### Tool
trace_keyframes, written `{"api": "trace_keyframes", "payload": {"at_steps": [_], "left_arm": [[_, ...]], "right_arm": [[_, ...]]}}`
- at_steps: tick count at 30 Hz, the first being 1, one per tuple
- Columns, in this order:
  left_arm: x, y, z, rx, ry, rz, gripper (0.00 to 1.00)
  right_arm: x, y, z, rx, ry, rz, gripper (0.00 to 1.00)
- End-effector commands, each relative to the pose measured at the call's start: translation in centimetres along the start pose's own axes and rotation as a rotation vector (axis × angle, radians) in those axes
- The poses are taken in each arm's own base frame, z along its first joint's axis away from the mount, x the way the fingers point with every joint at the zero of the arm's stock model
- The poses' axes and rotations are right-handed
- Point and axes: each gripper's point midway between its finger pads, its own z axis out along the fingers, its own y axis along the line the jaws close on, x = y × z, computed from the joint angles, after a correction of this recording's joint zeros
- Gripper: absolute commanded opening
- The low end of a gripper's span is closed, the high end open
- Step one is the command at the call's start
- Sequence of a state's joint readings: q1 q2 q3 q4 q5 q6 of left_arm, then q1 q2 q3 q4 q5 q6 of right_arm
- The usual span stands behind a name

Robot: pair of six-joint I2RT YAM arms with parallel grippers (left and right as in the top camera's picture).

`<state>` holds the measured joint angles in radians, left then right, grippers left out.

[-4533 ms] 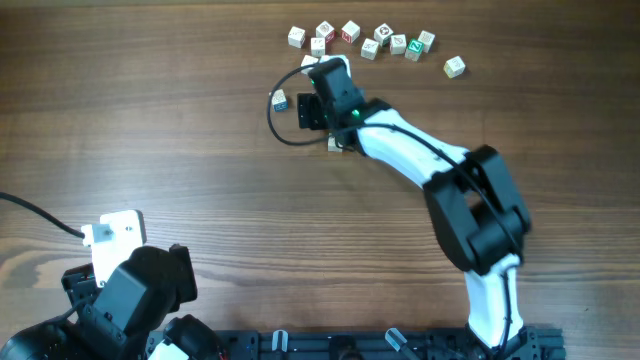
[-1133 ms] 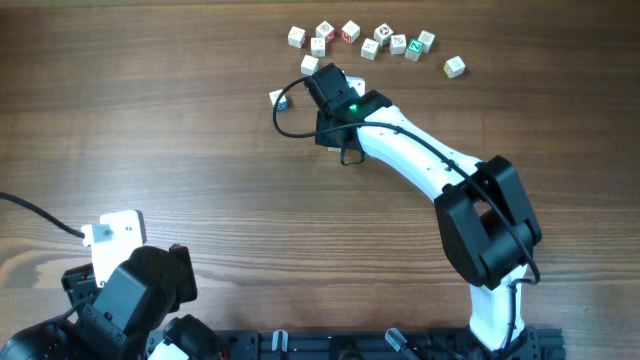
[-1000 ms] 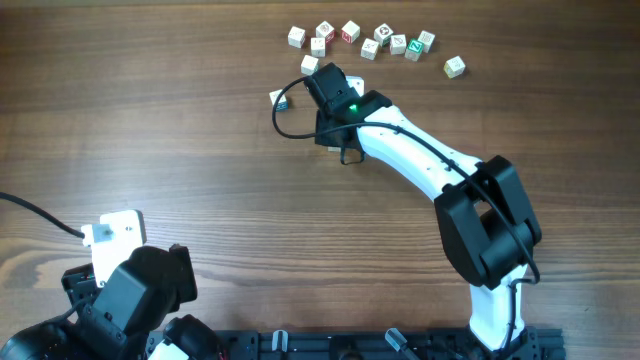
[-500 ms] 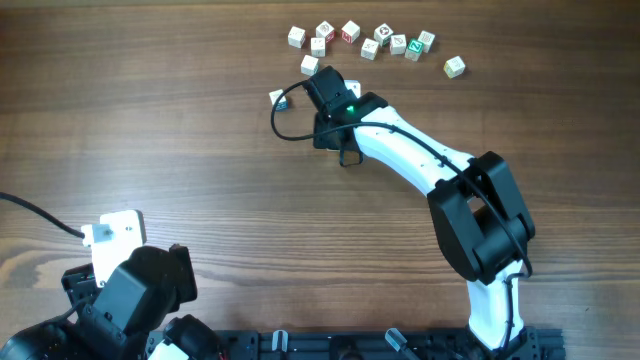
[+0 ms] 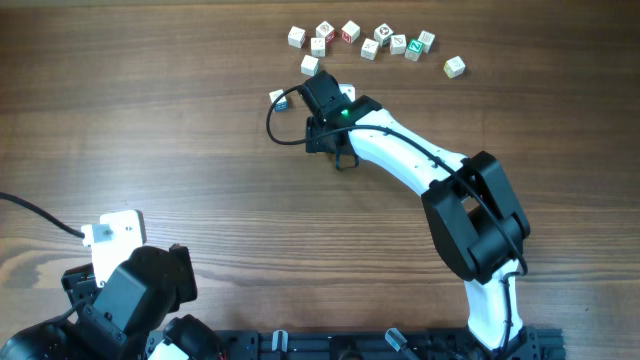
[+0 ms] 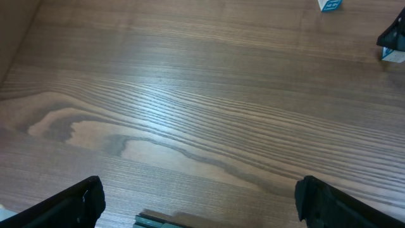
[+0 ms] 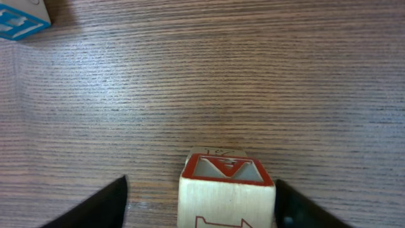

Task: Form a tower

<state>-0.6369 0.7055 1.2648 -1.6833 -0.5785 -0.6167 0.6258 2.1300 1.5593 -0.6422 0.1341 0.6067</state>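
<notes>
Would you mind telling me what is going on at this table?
The robot is building a tower of small printed cubes. The right gripper hangs over it, jaws open on either side of the red-topped stack without gripping it. Loose cubes lie further back on the table. The left gripper sits open, away from them.

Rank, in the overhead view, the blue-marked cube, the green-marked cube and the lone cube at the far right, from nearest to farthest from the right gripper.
1. blue-marked cube: nearest, just left of the right gripper.
2. green-marked cube: farther, up and to the right of it.
3. lone cube: farthest, standing alone to the right of the green-marked one.
</notes>
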Motion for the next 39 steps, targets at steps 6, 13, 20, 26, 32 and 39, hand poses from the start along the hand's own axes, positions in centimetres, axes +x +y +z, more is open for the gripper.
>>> {"api": "trace_keyframes", "payload": {"at_steps": [6, 13, 20, 26, 32, 39], "left_arm": [[-0.1, 0.2, 0.0, -0.007, -0.008, -0.021, 1.00], [-0.1, 0.2, 0.0, -0.007, -0.008, -0.021, 1.00], [-0.1, 0.2, 0.0, -0.007, -0.008, -0.021, 1.00], [-0.1, 0.2, 0.0, -0.007, -0.008, -0.021, 1.00], [-0.1, 0.2, 0.0, -0.007, -0.008, -0.021, 1.00], [-0.1, 0.2, 0.0, -0.007, -0.008, -0.021, 1.00]], "right_arm": [[1.5, -0.5, 2.1, 0.031, 0.048, -0.005, 0.48], [1.5, -0.5, 2.1, 0.032, 0.048, 0.012, 0.35], [1.6, -0.5, 2.1, 0.032, 0.049, 0.012, 0.43], [1.3, -0.4, 1.9, 0.029, 0.044, 0.012, 0.69], [0.2, 0.3, -0.5, 0.023, 0.059, 0.014, 0.99], [-4.3, 1.8, -10.4, -0.088, -0.088, -0.013, 0.99]]}}
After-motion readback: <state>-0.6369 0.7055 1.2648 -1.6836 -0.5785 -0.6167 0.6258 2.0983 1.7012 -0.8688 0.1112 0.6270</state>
